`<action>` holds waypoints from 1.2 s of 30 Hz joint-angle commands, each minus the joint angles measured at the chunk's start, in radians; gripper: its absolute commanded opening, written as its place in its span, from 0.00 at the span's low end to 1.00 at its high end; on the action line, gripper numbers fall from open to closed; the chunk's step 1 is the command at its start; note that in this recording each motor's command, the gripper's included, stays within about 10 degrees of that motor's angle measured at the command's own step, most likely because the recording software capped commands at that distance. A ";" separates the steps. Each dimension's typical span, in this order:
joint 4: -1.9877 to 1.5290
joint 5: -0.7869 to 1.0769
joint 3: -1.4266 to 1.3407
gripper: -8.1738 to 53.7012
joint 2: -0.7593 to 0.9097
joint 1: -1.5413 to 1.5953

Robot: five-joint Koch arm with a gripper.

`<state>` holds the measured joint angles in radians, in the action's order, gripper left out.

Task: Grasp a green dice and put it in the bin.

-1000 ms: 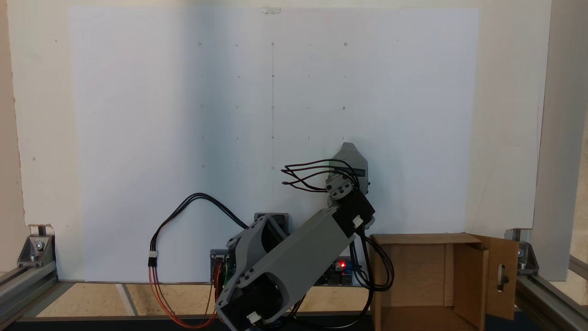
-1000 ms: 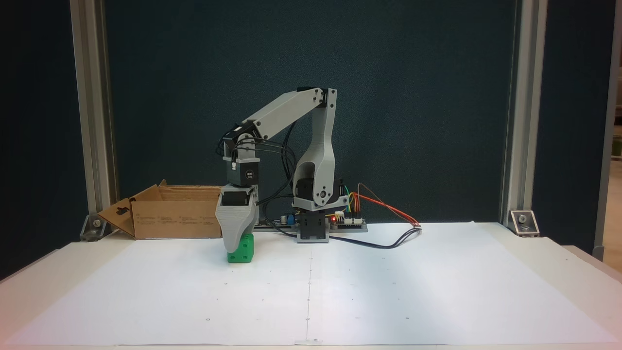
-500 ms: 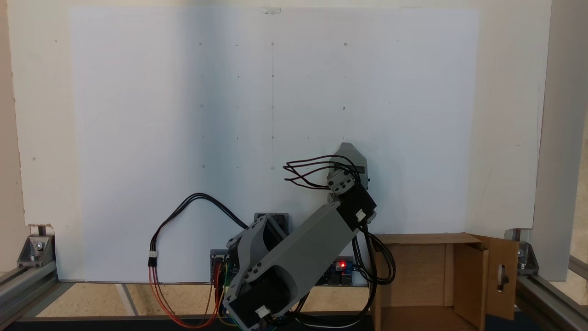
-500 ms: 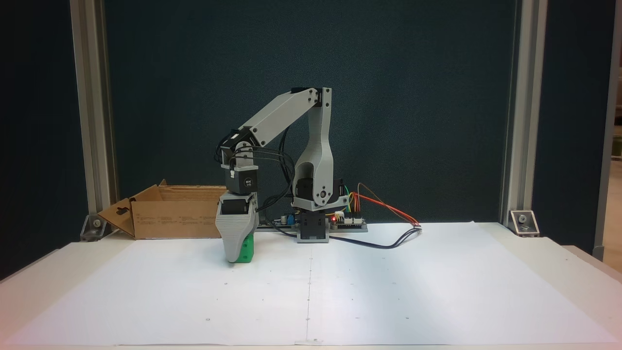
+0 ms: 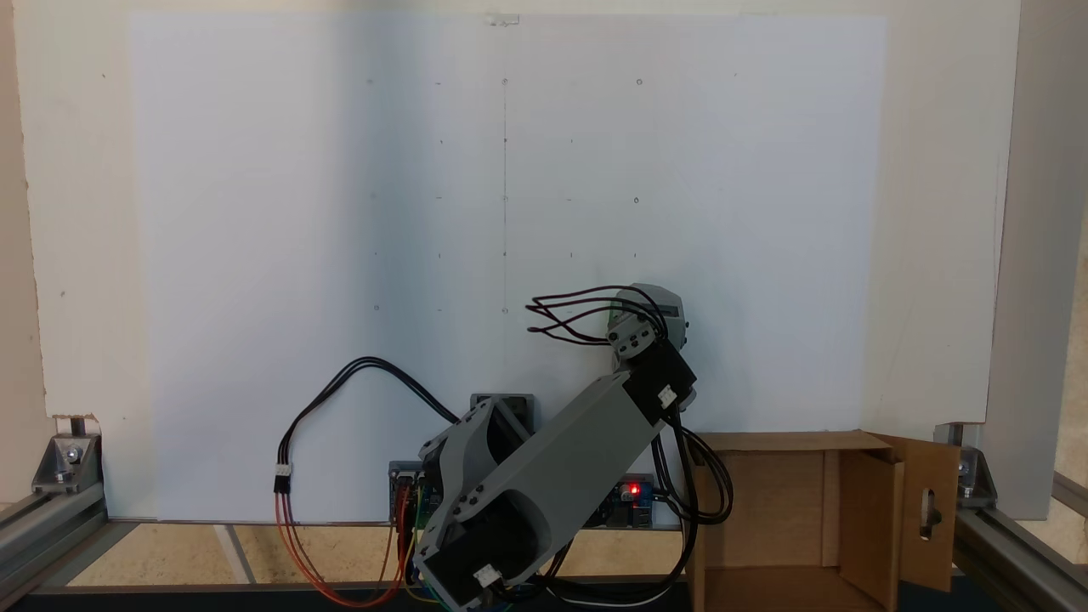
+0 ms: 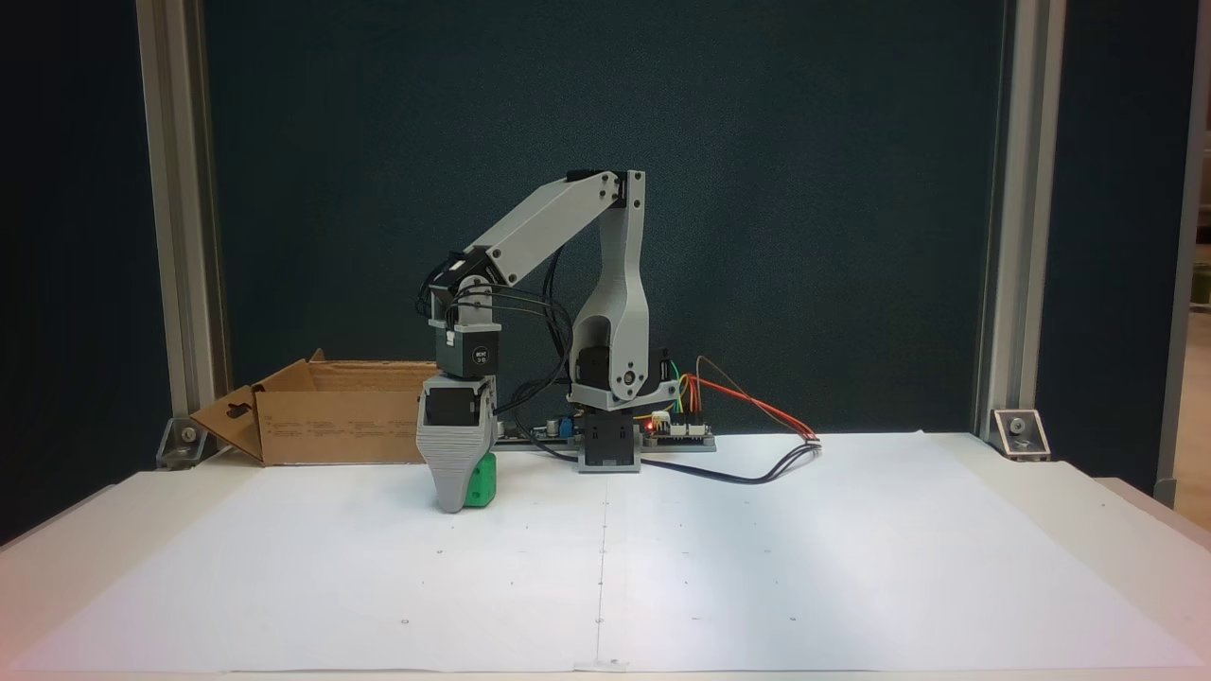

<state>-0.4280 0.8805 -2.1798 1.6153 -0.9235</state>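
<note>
In a fixed view the green dice [image 6: 485, 480] sits on the white paper, just in front of the bin [image 6: 341, 426]. My gripper [image 6: 464, 499] points straight down over the dice. Its broad grey jaw covers the dice's left part, and the tip reaches down to about the paper. The other jaw lies behind it, so how they stand does not show. From above, the gripper [image 5: 653, 303] is a grey shape under the wrist and wires, and the dice is hidden beneath it. The bin [image 5: 769, 441] is an open brown cardboard box at the lower right, one flap with an oblong slot.
The arm's base and a controller board [image 6: 676, 430] with a red light stand at the back of the paper sheet [image 6: 757, 567]. A black cable [image 6: 757, 473] loops across the paper's back edge. Aluminium posts [image 6: 180, 236] frame the table's sides.
The gripper has come down over the dice, so its grey jaw now hides more of the green cube. From above, the gripper's front end has drawn slightly towards the base.
</note>
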 commanded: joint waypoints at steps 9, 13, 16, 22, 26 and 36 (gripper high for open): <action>-0.389 -0.402 0.412 0.32 0.083 0.089; -0.638 -0.523 0.701 0.32 0.083 0.126; -0.799 -0.543 0.876 0.32 0.084 0.129; -1.080 -0.710 1.213 0.32 0.084 -0.231; -1.065 -0.825 1.239 0.32 0.074 -0.425; -0.930 -0.831 1.249 0.32 -0.190 -0.706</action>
<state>-1.3729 0.0874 -0.9833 1.4481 -1.6137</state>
